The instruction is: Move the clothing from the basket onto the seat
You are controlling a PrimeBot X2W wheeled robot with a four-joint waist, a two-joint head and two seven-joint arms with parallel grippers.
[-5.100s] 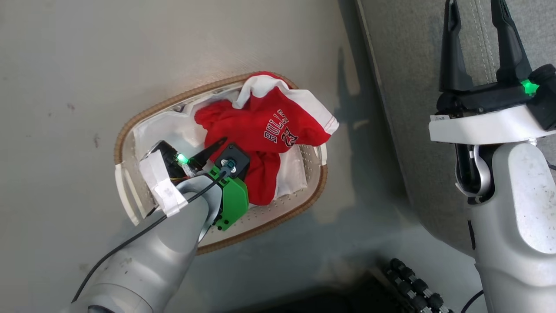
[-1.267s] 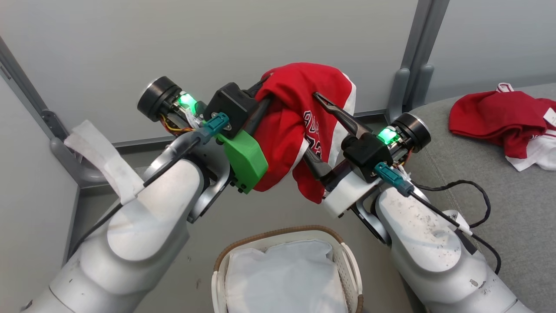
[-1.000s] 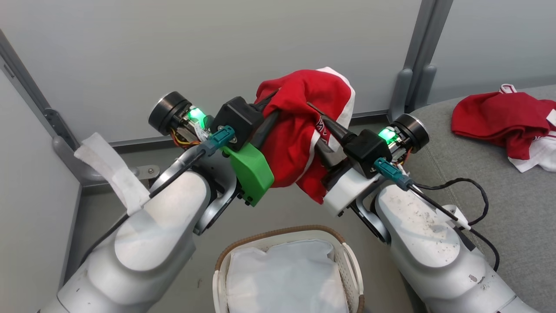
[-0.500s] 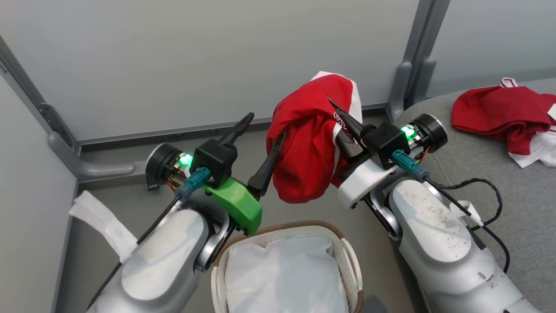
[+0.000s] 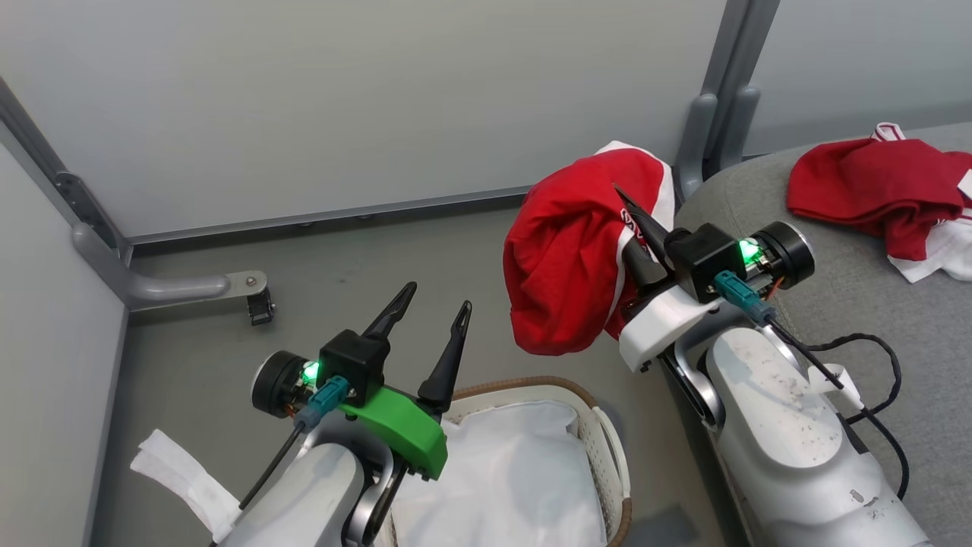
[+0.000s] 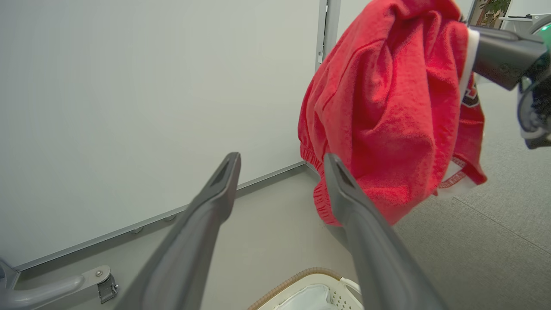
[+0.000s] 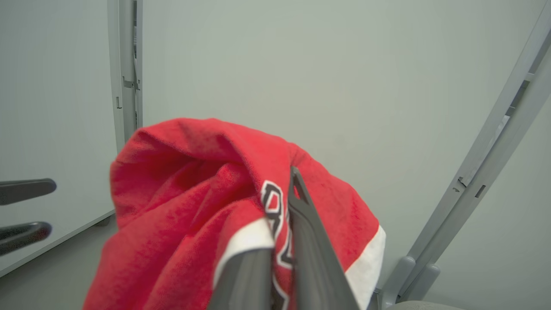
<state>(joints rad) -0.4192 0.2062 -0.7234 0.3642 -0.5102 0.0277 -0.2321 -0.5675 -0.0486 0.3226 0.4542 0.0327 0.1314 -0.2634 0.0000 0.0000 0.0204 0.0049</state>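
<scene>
Nearest, the oval white perforated plastic basket with a brown woven rim (image 5: 612, 463) holds its plain white liner sheet (image 5: 509, 471). By its left rim the left gripper (image 5: 437, 298) stands released, its dark fingers spread with nothing between them. Beyond, over bare floor between basket and seat, the right gripper (image 5: 624, 209) is clenched on the red fabric garment with white trim and printed letters (image 5: 566, 266). Farthest right lies the large grey woven-fabric seat cushion (image 5: 934, 357), with a second crumpled red-and-white garment (image 5: 866, 190) on it.

The pinch seems to take only a fold, so a quick swing could shake the cloth onto the floor. The low hem could drag on the cushion's rounded edge. Fabric draped over the fingertips may cling when the jaws part.

The red fabric garment hangs bunched, its long axis roughly upright, loose hem pointing down, white trim toward the seat.
</scene>
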